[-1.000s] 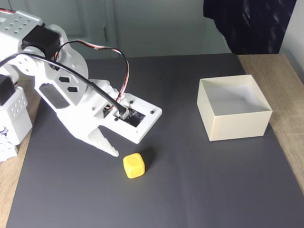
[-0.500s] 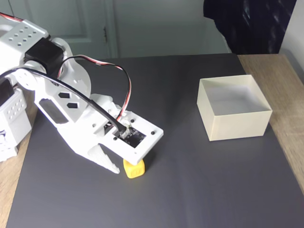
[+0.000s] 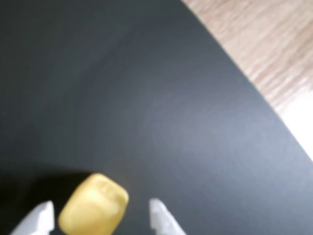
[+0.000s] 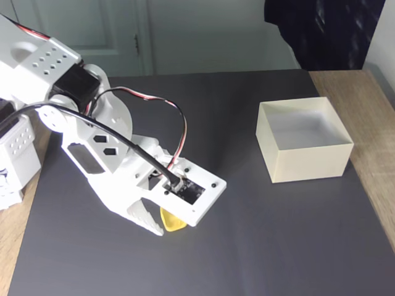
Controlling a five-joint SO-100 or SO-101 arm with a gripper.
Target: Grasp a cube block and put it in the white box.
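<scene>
White two-finger gripper (image 3: 100,218) — fingers apart — straddles the small yellow rounded cube block (image 3: 93,205) on a dark grey mat (image 4: 247,240); square cream-white box (image 4: 303,140) at 2 o'clock, wooden tabletop (image 4: 370,142) beyond.

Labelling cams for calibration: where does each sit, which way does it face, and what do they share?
Wrist view: rides on the gripper, looks down past both fingertips at the mat; wood table top right.
Fixed view: stands high at the mat's near edge, looks down and across; shows the arm, cables, box.
Shared: the cube, jaws open around it.
</scene>
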